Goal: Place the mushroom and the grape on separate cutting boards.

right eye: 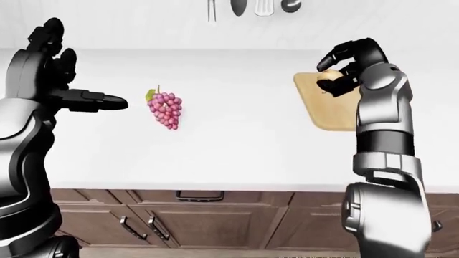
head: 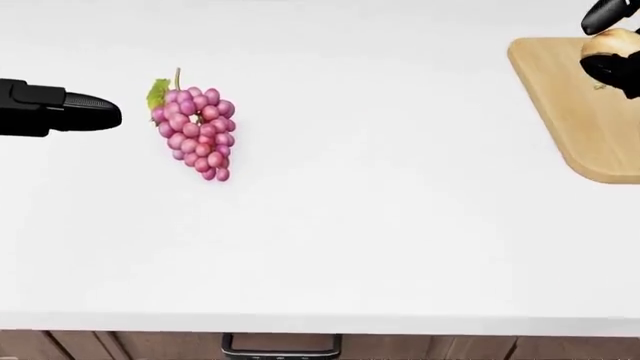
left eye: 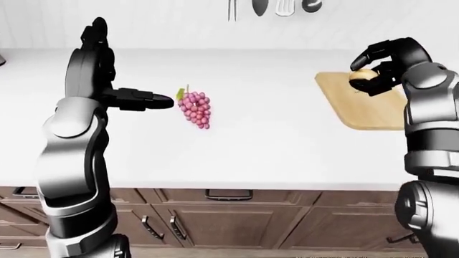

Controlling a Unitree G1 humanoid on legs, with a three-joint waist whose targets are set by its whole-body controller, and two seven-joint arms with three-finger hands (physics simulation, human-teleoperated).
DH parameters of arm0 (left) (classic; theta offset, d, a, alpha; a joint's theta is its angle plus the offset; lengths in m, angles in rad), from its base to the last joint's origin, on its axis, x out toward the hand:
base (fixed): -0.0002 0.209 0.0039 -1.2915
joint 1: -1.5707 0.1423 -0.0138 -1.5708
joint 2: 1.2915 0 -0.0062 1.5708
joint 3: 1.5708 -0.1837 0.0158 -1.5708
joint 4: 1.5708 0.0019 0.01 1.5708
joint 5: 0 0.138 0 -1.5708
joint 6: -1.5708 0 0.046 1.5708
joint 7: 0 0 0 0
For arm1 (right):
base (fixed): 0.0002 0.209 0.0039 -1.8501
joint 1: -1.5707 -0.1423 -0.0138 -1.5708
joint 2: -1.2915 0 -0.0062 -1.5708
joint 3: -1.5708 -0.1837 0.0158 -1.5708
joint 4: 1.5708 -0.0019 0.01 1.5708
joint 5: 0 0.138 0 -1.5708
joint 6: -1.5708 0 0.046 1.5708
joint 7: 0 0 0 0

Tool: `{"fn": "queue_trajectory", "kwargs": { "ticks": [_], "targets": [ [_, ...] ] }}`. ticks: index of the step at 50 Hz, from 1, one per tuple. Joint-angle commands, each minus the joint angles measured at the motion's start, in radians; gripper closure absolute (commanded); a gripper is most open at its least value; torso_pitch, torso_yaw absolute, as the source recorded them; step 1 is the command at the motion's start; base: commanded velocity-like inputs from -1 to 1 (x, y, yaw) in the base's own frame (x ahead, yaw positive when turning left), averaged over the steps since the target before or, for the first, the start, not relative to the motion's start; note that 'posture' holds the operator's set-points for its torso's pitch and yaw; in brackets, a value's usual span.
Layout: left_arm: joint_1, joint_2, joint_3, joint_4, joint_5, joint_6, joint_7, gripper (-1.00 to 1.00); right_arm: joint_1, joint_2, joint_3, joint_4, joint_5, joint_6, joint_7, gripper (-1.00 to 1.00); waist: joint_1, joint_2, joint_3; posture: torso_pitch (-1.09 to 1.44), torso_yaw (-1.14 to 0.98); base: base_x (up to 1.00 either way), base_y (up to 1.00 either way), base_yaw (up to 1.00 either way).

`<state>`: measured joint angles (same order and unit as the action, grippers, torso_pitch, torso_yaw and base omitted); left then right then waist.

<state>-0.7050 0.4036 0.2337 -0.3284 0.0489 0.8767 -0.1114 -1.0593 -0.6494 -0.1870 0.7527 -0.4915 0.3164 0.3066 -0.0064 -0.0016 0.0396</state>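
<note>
A bunch of pink grapes (head: 194,127) with a green leaf lies on the white counter (head: 380,225), left of the middle. My left hand (left eye: 107,80) stands open just left of the grapes, one finger (head: 75,112) pointing at them with a small gap. My right hand (left eye: 383,67) is shut on the tan mushroom (left eye: 363,75) and holds it over the wooden cutting board (left eye: 355,105) at the right. Whether the mushroom touches the board I cannot tell. In the head view most of the mushroom's cap (head: 612,45) shows at the right border.
Wooden drawers with dark handles (left eye: 228,194) run below the counter's near edge. Kitchen utensils (left eye: 269,6) hang on the wall above the counter. Only one cutting board is in view.
</note>
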Motion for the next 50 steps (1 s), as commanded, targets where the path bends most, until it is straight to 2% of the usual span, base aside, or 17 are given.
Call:
{"fn": "queue_trajectory", "kwargs": {
  "ticks": [1, 4, 10, 24, 26, 33, 50],
  "targets": [
    [-0.03, 0.012, 0.007, -0.028, 0.004, -0.027, 0.004, -1.0, -0.057, -0.014, -0.001, 0.01, 0.001, -0.074, -0.066, 0.63, 0.002, -0.003, -0.028, 0.0, 0.0, 0.0, 0.0, 0.0],
    [-0.029, 0.014, 0.01, -0.032, 0.004, -0.024, 0.004, -1.0, -0.089, -0.015, 0.015, 0.116, -0.011, -0.135, -0.143, 0.63, 0.002, -0.002, -0.029, 0.0, 0.0, 0.0, 0.0, 0.0],
    [-0.018, 0.019, 0.019, -0.047, -0.001, -0.017, 0.0, -1.0, -0.106, -0.011, 0.034, 0.22, -0.042, -0.196, -0.236, 0.63, 0.004, -0.002, -0.03, 0.0, 0.0, 0.0, 0.0, 0.0],
    [-0.006, 0.019, 0.02, -0.055, 0.001, -0.016, 0.0, -1.0, -0.08, -0.021, 0.037, 0.254, -0.078, -0.214, -0.311, 0.62, 0.01, -0.008, -0.031, 0.0, 0.0, 0.0, 0.0, 0.0],
    [-0.009, 0.019, 0.017, -0.053, 0.002, -0.016, 0.001, -1.0, -0.077, -0.024, 0.035, 0.254, -0.079, -0.213, -0.314, 0.58, 0.01, -0.009, -0.031, 0.0, 0.0, 0.0, 0.0, 0.0],
    [-0.024, 0.023, 0.016, -0.048, 0.002, -0.009, 0.0, -1.0, -0.059, -0.026, 0.035, 0.239, -0.085, -0.205, -0.304, 0.23, 0.01, -0.01, -0.03, 0.0, 0.0, 0.0, 0.0, 0.0],
    [-0.022, 0.024, 0.017, -0.047, 0.009, -0.009, -0.006, -1.0, -0.035, -0.012, 0.039, 0.265, -0.083, -0.223, -0.314, -0.06, 0.01, -0.01, -0.033, 0.0, 0.0, 0.0, 0.0, 0.0]
  ]
}}
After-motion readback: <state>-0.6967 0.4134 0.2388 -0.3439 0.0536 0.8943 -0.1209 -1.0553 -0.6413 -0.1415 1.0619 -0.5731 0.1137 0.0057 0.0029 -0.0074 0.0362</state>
